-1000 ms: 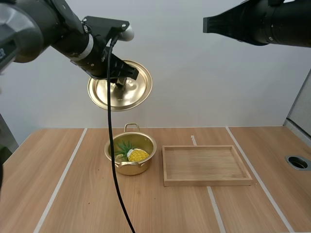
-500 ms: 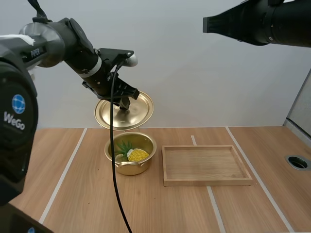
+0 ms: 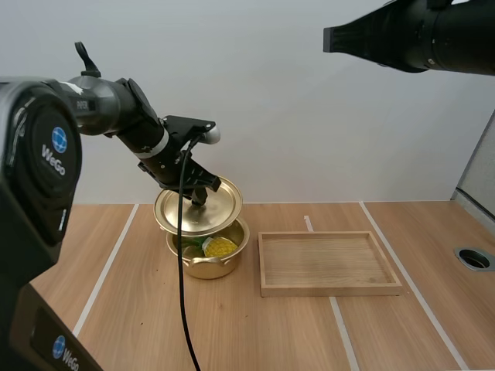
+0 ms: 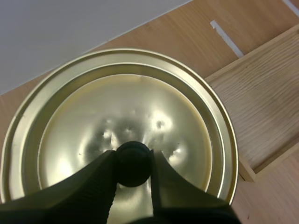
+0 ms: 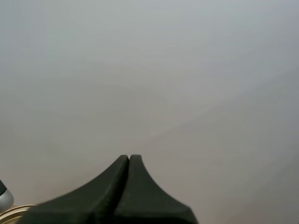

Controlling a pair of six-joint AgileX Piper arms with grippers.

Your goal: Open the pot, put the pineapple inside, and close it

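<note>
Two black fingers of the left gripper [image 4: 133, 158] pinch the round black knob [image 4: 133, 164] at the middle of the golden lid [image 4: 140, 107], one fingertip on each side of it. In the high view the left gripper [image 3: 199, 193] holds this lid [image 3: 210, 210] tilted, low over the golden pot [image 3: 209, 267]. The lid covers the rear part of the pot's opening. Whether the lid's edge touches the pot's rim cannot be told.

The pineapple [image 3: 219, 246] lies inside the pot. Its yellow body shows in the open gap below the lid's near edge, with a bit of green leaf beside it.

The pot stands on the wooden table [image 3: 116, 309], near the middle. Just beside it, on the right arm's side and not touching it, lies an oblong wooden tray [image 3: 329, 291]. In the left wrist view a corner of that tray [image 4: 261, 93] shows next to the lid's rim, with bare table [image 4: 187, 28] beyond it.

The right arm [image 3: 418, 35] hangs high above the table, well apart from the pot and the tray. The right gripper [image 5: 128, 159] has its fingers pressed together into one dark wedge, with nothing between them, facing a plain pale wall.
</note>
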